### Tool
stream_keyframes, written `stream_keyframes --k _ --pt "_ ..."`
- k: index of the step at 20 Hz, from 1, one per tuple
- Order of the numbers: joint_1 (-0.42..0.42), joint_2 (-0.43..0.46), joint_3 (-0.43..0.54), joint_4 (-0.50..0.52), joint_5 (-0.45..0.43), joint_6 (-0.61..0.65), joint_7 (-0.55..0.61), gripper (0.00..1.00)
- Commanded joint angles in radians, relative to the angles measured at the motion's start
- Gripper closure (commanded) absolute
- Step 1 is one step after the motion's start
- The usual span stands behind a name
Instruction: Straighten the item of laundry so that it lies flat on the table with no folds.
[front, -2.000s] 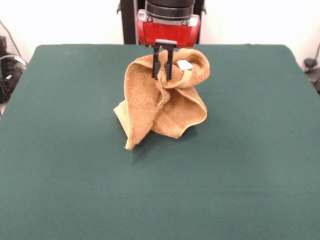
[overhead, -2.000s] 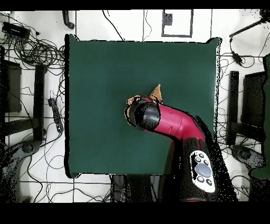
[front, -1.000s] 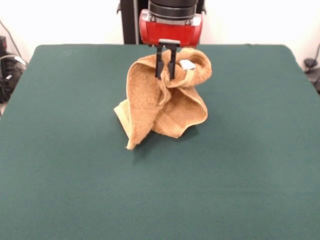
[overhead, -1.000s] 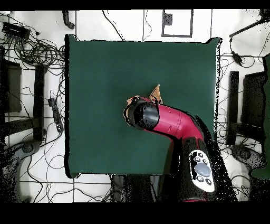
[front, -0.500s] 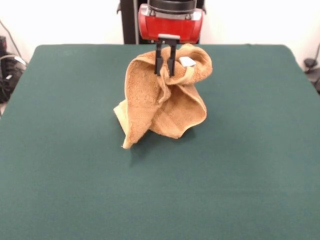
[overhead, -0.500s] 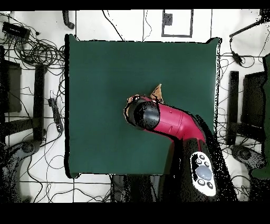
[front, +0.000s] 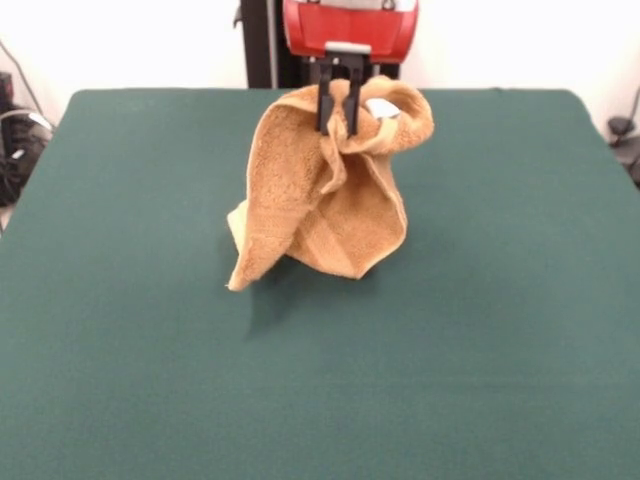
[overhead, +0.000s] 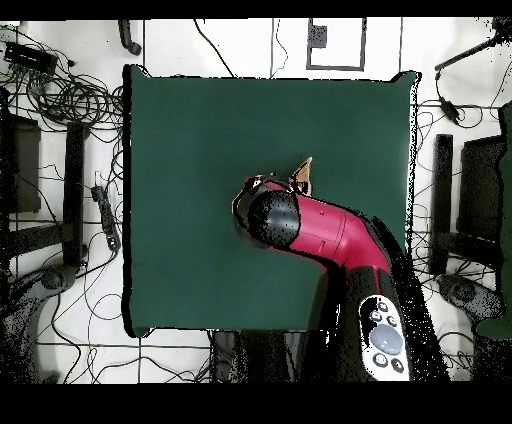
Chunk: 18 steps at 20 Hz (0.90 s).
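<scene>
Dark green felt covers the wide tabletop, bare except for the one piece of laundry near its middle, toward the far side in the front view. That piece is a golden-orange terry towel, and it hangs bunched from the claw, whose two black fingers are pinched together on a gathered fold near the top, just beside the small white tag. Most of the cloth drapes down in a loose cone; the lowest corners look to be touching or barely clear of the felt, and I cannot tell which. From overhead, the red arm hides nearly all of it, with only a corner peeking out past the wrist.

By my reading, the step in hand is the lift: raising the towel so its folds fall open under their own weight. Next comes carrying it sideways while lowering, so a trailing edge lands first and the rest lays out flat behind it, then releasing.
</scene>
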Motion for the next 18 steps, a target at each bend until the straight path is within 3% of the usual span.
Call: stream_keyframes --k 1,12,18 --pt "0.045 -0.016 0.051 0.089 -0.005 0.078 0.145 1.00" --pt "0.093 0.070 0.023 0.053 0.002 -0.030 0.213 1.00" --pt "0.045 0.102 0.059 0.042 -0.011 -0.051 0.156 1.00"
